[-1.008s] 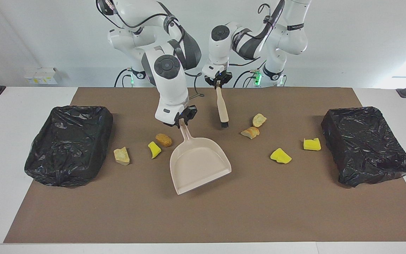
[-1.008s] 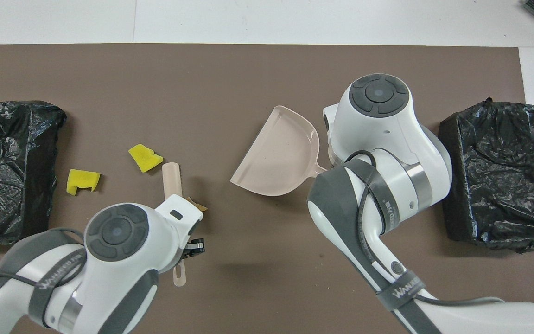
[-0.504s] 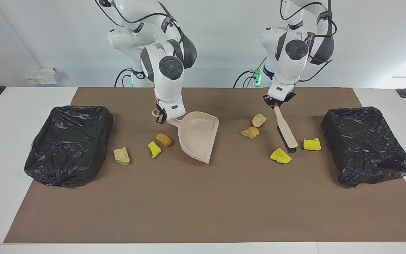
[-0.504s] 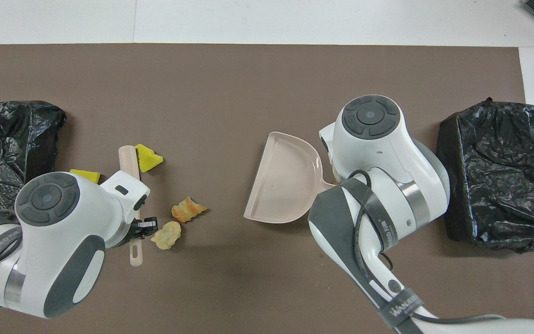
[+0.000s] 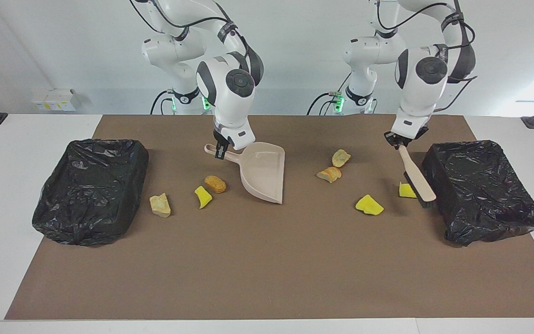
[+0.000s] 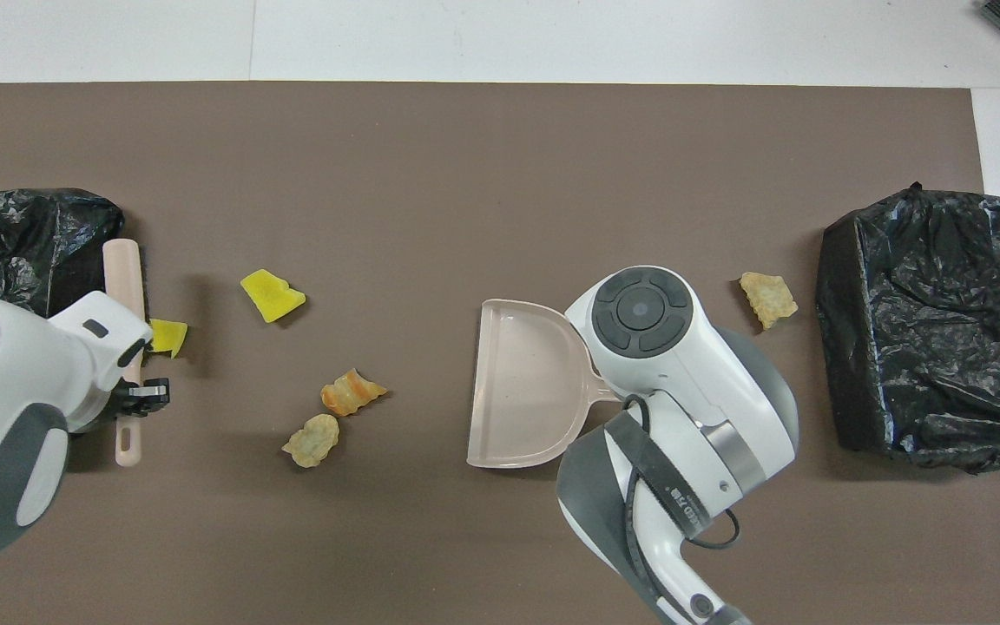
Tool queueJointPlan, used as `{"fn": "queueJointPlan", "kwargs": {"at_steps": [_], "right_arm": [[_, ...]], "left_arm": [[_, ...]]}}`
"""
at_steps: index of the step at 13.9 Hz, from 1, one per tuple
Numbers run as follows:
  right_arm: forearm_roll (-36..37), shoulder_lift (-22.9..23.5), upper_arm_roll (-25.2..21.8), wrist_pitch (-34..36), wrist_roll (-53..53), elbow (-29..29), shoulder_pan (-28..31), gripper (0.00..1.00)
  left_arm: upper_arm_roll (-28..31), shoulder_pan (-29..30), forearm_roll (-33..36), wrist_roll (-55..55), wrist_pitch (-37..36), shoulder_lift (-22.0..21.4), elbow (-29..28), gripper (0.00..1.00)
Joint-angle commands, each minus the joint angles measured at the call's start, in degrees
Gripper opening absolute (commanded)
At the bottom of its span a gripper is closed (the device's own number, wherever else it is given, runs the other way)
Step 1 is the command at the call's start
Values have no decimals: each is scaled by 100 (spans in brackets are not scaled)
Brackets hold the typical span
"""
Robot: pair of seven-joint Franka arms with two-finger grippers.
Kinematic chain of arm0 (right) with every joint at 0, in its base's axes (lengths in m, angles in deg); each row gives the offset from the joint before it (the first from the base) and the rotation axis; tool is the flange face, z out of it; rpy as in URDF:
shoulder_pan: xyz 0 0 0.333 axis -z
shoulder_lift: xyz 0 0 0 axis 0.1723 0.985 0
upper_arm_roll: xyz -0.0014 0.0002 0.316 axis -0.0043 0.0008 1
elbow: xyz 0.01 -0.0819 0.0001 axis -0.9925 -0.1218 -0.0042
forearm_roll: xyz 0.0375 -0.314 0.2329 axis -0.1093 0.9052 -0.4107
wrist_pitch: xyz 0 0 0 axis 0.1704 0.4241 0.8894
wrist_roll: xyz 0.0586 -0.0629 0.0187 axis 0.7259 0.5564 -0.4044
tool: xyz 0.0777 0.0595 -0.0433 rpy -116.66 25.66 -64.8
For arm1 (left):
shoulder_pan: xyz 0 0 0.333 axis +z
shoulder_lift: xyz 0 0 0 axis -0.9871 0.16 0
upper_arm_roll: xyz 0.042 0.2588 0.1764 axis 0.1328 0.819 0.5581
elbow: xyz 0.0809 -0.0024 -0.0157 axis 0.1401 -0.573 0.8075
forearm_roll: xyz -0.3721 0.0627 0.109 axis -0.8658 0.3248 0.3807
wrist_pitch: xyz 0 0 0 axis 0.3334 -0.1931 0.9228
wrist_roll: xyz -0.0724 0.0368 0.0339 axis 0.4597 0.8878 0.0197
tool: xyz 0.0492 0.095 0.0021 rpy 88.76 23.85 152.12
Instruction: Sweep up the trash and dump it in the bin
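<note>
While left end effector (image 5: 397, 143) grips beige brush w/ black bristles (image 5: 418, 176) beside yellow sponge wedge (image 5: 406, 190) by black-bagged bin (image 5: 482, 190), right end effector (image 5: 220, 150) clamps beige plastic dustpan (image 5: 261, 171). Pan tilted, lip on brown counter mat (image 5: 267, 260).

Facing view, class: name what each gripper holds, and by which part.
The left gripper holds the brush by its handle end; the right gripper holds the dustpan by its handle.

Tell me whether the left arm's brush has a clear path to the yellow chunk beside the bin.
Probably yes. The brush held by the left gripper stands right beside that yellow chunk, between it and the bin, with nothing else between them.
</note>
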State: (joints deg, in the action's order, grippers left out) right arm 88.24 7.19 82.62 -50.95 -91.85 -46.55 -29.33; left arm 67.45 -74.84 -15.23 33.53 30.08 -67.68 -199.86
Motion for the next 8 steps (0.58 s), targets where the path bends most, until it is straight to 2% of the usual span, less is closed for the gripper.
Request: {"fn": "queueJointPlan", "kwargs": {"at_steps": [1,3,8], "right_arm": [[108,-272,13,-315,-507,-451,51,0],[108,-351,13,-499,-534,-627,51,0],[117,-325,13,-658,-569,-636,51,0]], "left_arm": [[-86,152,141,171,267,78,-127,0],[-86,335,141,188,363,306,-145,0],[-86,679,150,373,644,545,-188,0]]}}
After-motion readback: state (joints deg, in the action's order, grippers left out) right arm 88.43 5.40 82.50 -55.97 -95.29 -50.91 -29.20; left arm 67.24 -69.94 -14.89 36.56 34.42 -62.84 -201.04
